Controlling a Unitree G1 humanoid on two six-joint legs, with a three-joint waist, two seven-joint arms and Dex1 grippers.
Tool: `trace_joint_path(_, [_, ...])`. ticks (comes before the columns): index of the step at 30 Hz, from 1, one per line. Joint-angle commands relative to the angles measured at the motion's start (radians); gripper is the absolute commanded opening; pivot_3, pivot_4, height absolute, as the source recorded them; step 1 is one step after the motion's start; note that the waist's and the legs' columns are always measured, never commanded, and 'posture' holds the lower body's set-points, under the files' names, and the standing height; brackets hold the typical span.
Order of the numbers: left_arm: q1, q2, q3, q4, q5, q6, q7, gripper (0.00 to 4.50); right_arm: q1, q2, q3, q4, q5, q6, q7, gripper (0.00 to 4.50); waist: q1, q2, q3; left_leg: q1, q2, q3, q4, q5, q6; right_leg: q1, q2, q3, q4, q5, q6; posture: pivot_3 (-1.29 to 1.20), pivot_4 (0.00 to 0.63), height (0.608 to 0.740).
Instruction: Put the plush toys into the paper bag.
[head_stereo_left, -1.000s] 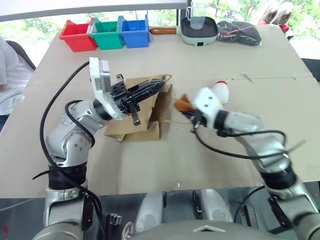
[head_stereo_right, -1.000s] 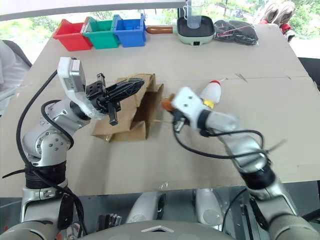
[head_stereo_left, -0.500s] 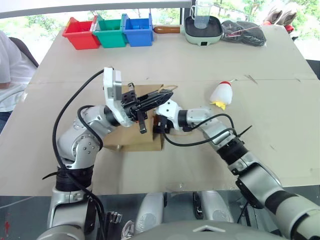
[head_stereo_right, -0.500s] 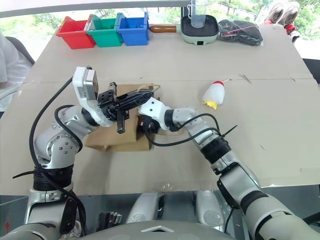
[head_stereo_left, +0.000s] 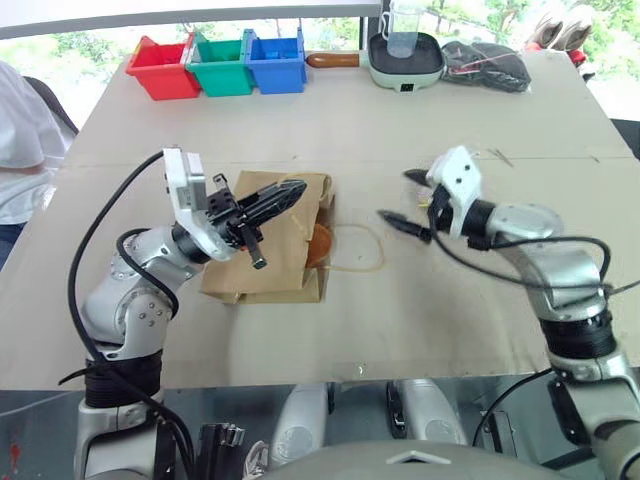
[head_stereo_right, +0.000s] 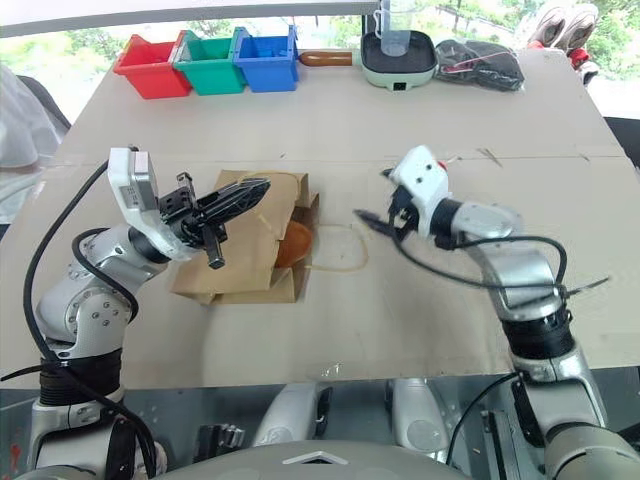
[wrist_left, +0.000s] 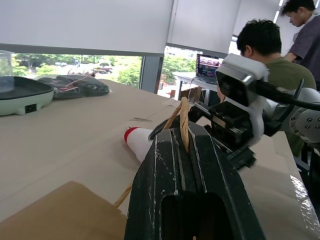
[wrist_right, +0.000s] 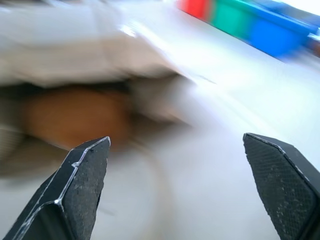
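Pinching one tan cord handle (wrist_left: 184, 120) of the paper bag (head_stereo_left: 272, 240), our left gripper (head_stereo_left: 285, 195) has its black fingers closed tight on the cord and hangs just above the bag's top face. We see the bag lying on its side on the tan table (head_stereo_left: 330, 120), its mouth facing our right side. In that mouth sits the orange-brown plush head (head_stereo_left: 318, 243), partly inside. The bag's second cord handle (head_stereo_left: 358, 248) lies in a loop flat on the table just beside the mouth.

Our right gripper (head_stereo_left: 410, 200) hangs above the table, well to the right of the bag, with its two fingers spread wide and nothing between them. The white plush chicken (wrist_left: 138, 141) lies on the table close behind that gripper. Along the table's far edge stand a red bin (head_stereo_left: 158, 68), a green bin (head_stereo_left: 218, 64) and a blue bin (head_stereo_left: 274, 60).
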Motion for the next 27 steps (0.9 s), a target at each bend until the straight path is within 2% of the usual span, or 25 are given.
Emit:
trace_joint_path(1, [-0.017,-0.007,0.025,-0.051,-0.032,-0.003,0.031,0.0,-0.105,-0.025,-0.025,0.276,-0.106,-0.015,-0.113,4.14,0.0,0.0,0.0,0.0,0.0,0.001,0.0,0.0,0.0,0.0,0.0,0.001,0.0,0.0,0.0,0.0,0.15,0.74])
trace_joint_path(5, [-0.038,-0.028,0.028,-0.059,-0.061,0.007,0.078,0.0,-0.195,0.004,0.019,0.598,-0.181,-0.142,-0.144,4.14,-0.005,0.0,0.0,0.0,0.001,0.001,-0.001,0.0,0.0,0.0,0.001,0.0,0.0,0.0,0.0,0.0,0.15,0.74])
trace_joint_path(6, [-0.055,-0.047,0.031,-0.061,-0.088,0.019,0.106,0.0,-0.207,0.001,0.038,0.657,-0.209,-0.182,-0.147,3.9,-0.005,0.0,0.0,0.0,0.001,0.003,-0.001,0.0,0.0,-0.001,0.001,0.002,0.0,0.0,0.0,0.0,0.15,0.74])
trace_joint_path(8, [-0.074,-0.069,0.036,-0.065,-0.122,0.036,0.14,0.0,-0.223,-0.004,0.059,0.722,-0.237,-0.236,-0.146,3.23,-0.003,-0.001,-0.001,0.001,0.002,0.004,0.0,0.0,0.0,0.0,0.001,0.002,0.0,0.0,0.0,0.0,0.15,0.74])
trace_joint_path(11, [-0.147,-0.14,0.027,-0.063,-0.187,0.033,0.192,0.0,-0.181,-0.015,0.018,0.628,-0.194,-0.219,-0.109,1.86,0.008,-0.002,-0.001,0.0,0.001,0.002,0.002,0.0,0.0,0.002,0.0,0.001,0.0,0.0,0.001,0.0,0.15,0.74])
trace_joint_path(12, [-0.158,-0.15,0.029,-0.065,-0.198,0.035,0.204,0.0,-0.167,-0.02,0.01,0.601,-0.189,-0.215,-0.102,1.53,0.011,-0.002,-0.001,0.0,0.001,0.001,0.002,0.0,0.0,0.002,0.0,0.0,0.0,0.001,0.002,0.0,0.15,0.74])
trace_joint_path(15, [-0.128,-0.117,0.096,-0.083,-0.261,0.071,0.235,0.0,-0.09,-0.045,-0.081,0.403,-0.107,-0.162,-0.07,0.37,0.009,-0.002,-0.001,0.0,0.0,0.002,0.002,0.0,0.0,0.002,0.0,0.001,0.0,0.002,0.003,0.0,0.15,0.74])
trace_joint_path(16, [-0.063,-0.084,0.123,-0.102,-0.274,0.091,0.216,0.0,-0.056,-0.061,-0.132,0.3,-0.059,-0.114,-0.055,0.12,0.007,-0.002,-0.001,0.0,0.001,0.001,0.002,0.0,0.0,0.002,0.0,0.002,0.0,0.002,0.003,0.0,0.15,0.74])
trace_joint_path(19, [0.092,-0.019,0.197,-0.156,-0.334,0.132,0.194,0.0,0.012,-0.112,-0.255,0.038,0.081,0.015,-0.008,0.05,-0.004,0.003,0.001,0.0,0.002,0.002,-0.001,0.0,0.0,0.0,0.0,0.004,-0.002,0.002,0.003,0.0,0.15,0.74])
trace_joint_path(22, [0.119,-0.001,0.226,-0.173,-0.372,0.136,0.217,0.0,0.017,-0.13,-0.291,-0.124,0.193,0.137,0.017,0.05,-0.002,0.003,0.001,-0.003,0.003,0.002,-0.002,0.0,0.001,-0.003,0.001,0.005,-0.005,0.002,0.003,0.0,0.15,0.74])
trace_joint_path(24, [0.123,0.006,0.232,-0.176,-0.381,0.137,0.222,0.0,0.01,-0.126,-0.298,-0.194,0.254,0.198,0.02,0.05,0.0,0.003,0.001,-0.002,0.004,0.0,-0.001,0.0,0.001,-0.001,0.0,0.003,-0.005,0.002,0.002,0.0,0.15,0.74])
trace_joint_path(27, [0.134,0.013,0.216,-0.195,-0.386,0.139,0.216,0.0,-0.075,-0.072,-0.203,-0.248,0.307,0.24,0.026,0.05,-0.001,0.003,0.001,0.0,0.004,-0.001,-0.002,0.0,0.001,0.002,0.001,0.002,-0.006,0.003,0.001,0.0,0.15,0.74])
